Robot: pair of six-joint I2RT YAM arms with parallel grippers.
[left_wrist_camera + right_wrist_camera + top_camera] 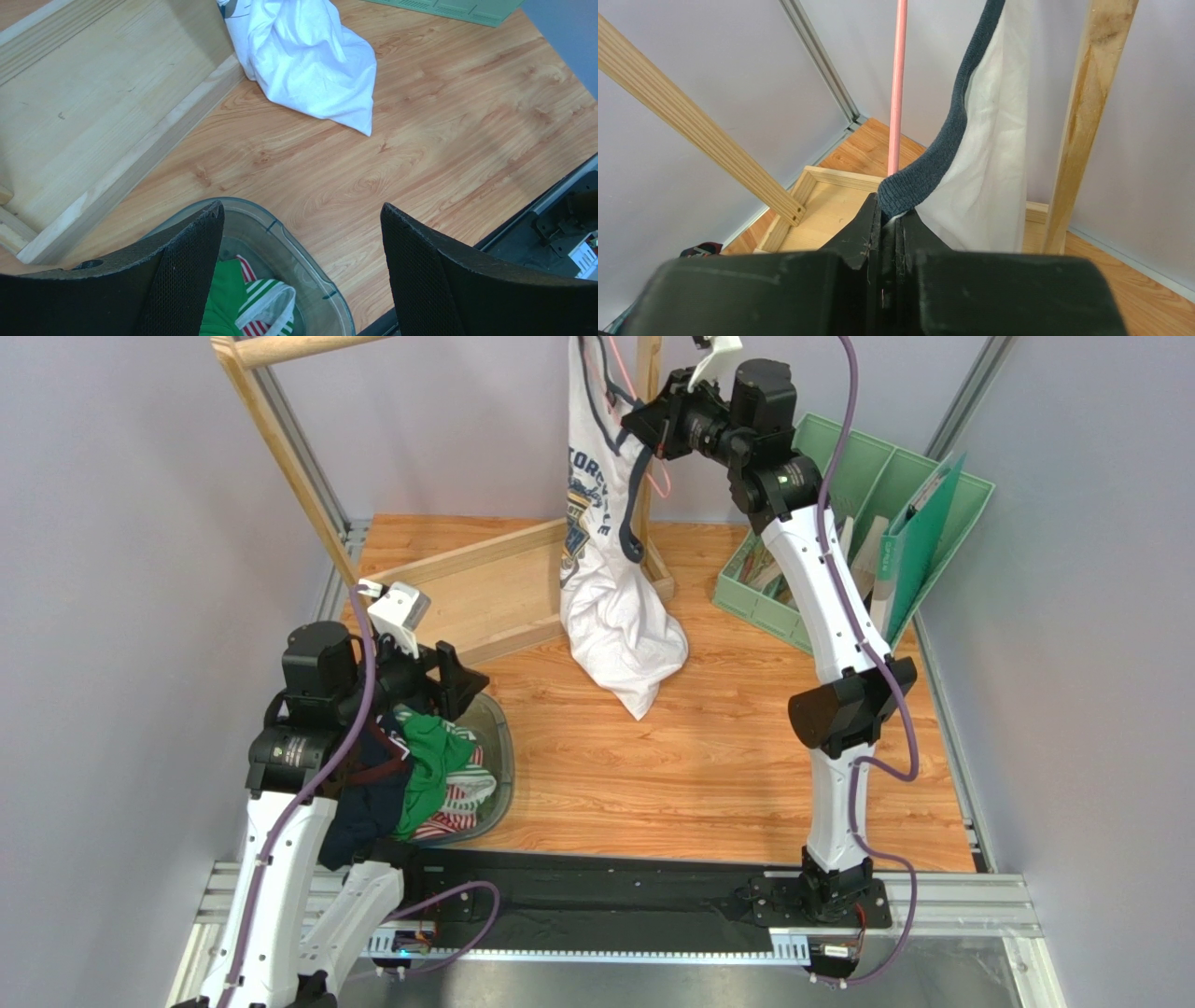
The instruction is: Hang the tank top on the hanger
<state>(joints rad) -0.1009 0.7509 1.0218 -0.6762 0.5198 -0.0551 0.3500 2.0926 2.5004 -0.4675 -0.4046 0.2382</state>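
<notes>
The white tank top [606,546] with navy trim and lettering hangs at the back centre, its hem bunched on the table; the hem also shows in the left wrist view [309,59]. My right gripper [657,423] is raised beside it and shut on the navy armhole trim [934,154]. The thin pink hanger [898,84] runs straight up just left of the trim; a pink wire bit shows by the shirt [659,473]. My left gripper [302,273] is open and empty above the clear basket [309,273] at the near left.
A wooden rack frame [288,455] stands at the back left, its base [477,595] on the table and an upright [1088,119] right of the shirt. The basket [491,756] holds green, striped and navy garments. A green file organiser [870,518] sits at the back right.
</notes>
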